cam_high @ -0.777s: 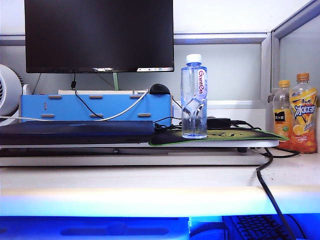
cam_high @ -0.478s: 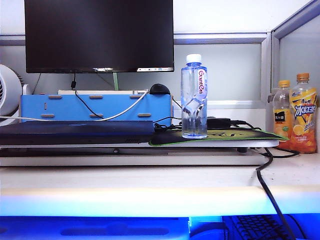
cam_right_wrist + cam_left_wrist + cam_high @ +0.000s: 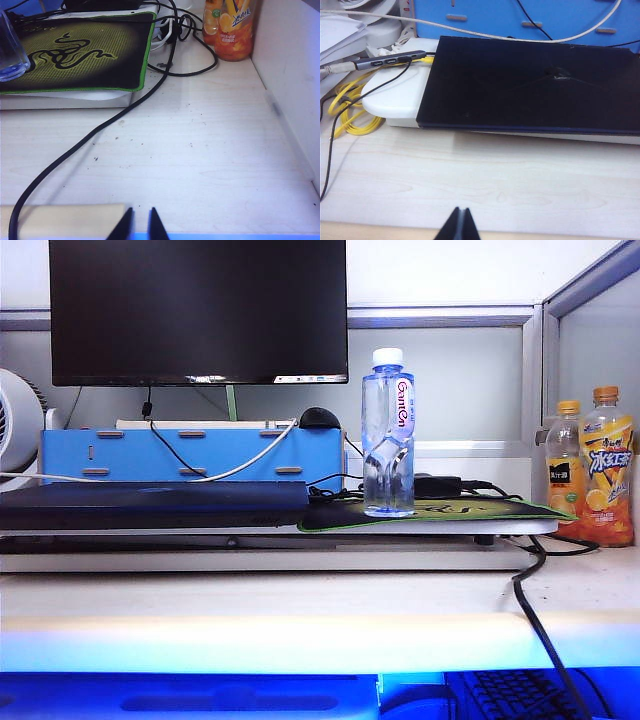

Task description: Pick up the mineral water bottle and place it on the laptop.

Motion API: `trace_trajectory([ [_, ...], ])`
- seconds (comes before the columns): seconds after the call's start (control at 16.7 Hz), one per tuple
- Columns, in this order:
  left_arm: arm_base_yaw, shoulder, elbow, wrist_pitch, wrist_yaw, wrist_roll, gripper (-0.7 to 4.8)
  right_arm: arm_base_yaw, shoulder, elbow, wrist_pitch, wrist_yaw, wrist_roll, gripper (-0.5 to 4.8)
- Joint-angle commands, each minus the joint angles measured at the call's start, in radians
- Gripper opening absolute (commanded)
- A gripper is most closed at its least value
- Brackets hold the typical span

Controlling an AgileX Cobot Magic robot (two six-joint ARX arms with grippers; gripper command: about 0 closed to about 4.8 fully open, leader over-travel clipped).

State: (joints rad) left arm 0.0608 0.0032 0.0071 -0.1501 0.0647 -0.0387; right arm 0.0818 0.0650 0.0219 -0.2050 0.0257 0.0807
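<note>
The mineral water bottle [image 3: 388, 435], clear with a white cap and red lettering, stands upright on the green-edged mouse mat [image 3: 450, 510]; only its base [image 3: 10, 50] shows in the right wrist view. To its left the laptop [image 3: 150, 503] lies closed and flat on a white stand, its dark lid [image 3: 530, 85] bare. My left gripper [image 3: 462, 211] hovers shut over the desk's front edge, in front of the laptop. My right gripper [image 3: 141, 211] stands at the desk's front edge, its tips a narrow gap apart and empty. Neither gripper appears in the exterior view.
Two orange-capped juice bottles [image 3: 607, 465] stand by the partition wall [image 3: 295, 75] at the right. A black cable [image 3: 100, 130] snakes across the desk. A monitor [image 3: 200, 310] and blue box [image 3: 190, 455] sit behind. Yellow cable [image 3: 350, 110] and a hub [image 3: 390, 60] lie left of the laptop.
</note>
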Motion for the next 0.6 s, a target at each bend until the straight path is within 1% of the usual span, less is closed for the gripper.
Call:
trace_trajectory([
  [0.06, 0.000, -0.002, 0.000, 0.001, 0.003, 0.002, -0.02, 0.000, 0.000, -0.001, 0.029, -0.003, 0.002, 0.50],
  [0.12, 0.000, -0.002, 0.000, 0.001, 0.003, 0.001, -0.02, 0.000, 0.000, -0.001, 0.039, -0.006, 0.015, 0.50],
  [0.24, 0.000, -0.002, 0.000, 0.001, 0.003, 0.002, -0.02, 0.000, 0.000, -0.001, 0.078, -0.031, 0.092, 0.50],
  [0.3, 0.000, -0.002, 0.000, 0.001, 0.003, 0.001, -0.02, 0.000, 0.000, -0.001, 0.102, -0.065, 0.113, 0.51],
  [0.48, 0.000, -0.002, 0.000, 0.001, 0.003, 0.002, -0.02, 0.001, 0.000, 0.000, 0.210, -0.212, 0.167, 0.54],
  [0.54, 0.000, -0.002, 0.000, 0.001, 0.003, 0.002, -0.02, 0.002, 0.000, 0.007, 0.244, -0.245, 0.199, 0.54],
  [0.6, 0.000, -0.002, 0.000, 0.001, 0.003, 0.002, -0.02, 0.007, 0.001, 0.027, 0.251, -0.250, 0.229, 0.54],
])
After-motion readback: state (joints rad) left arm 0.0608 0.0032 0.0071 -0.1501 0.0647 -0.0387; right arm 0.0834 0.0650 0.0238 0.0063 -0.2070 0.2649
